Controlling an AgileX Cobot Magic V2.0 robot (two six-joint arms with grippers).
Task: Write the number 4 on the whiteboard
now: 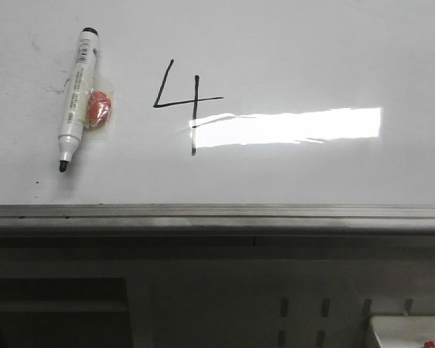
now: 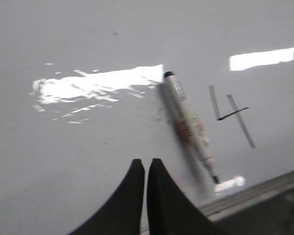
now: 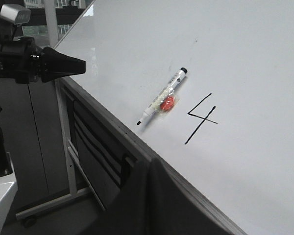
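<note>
Ahead of the left gripper (image 2: pixel 145 169), fingers pressed together, empty: marker (image 2: pixel 190 124) beside the number 4 (image 2: pixel 231 113) on whiteboard (image 2: pixel 88 156). Right gripper (image 3: pixel 148 169) likewise closed, empty.

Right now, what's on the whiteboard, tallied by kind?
Marker, uncapped, white barrel: 1
Orange lump taped to the marker: 1
Drawn number 4: 1
Total: 3, all on the whiteboard
</note>
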